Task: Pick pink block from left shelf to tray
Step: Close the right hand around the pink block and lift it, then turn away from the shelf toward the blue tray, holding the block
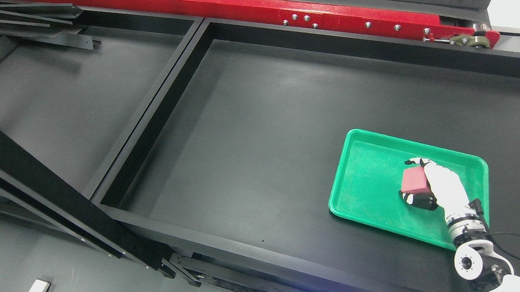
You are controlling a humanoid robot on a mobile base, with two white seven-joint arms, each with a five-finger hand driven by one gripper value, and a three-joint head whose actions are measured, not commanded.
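Observation:
A pink block (pixel 413 180) is held over the green tray (pixel 368 176) at the right of the black table. My right hand (pixel 426 184) reaches in from the lower right and its white fingers are curled around the block, with the thumb below and a finger over the top. I cannot tell whether the block touches the tray floor. My left arm does not show in the head view.
The tray sits inside a large black framed bay (pixel 259 132). A second black bay (pixel 61 94) lies to the left, past a divider. A red rail (pixel 306 10) runs along the back. A black diagonal beam (pixel 44 193) crosses the lower left.

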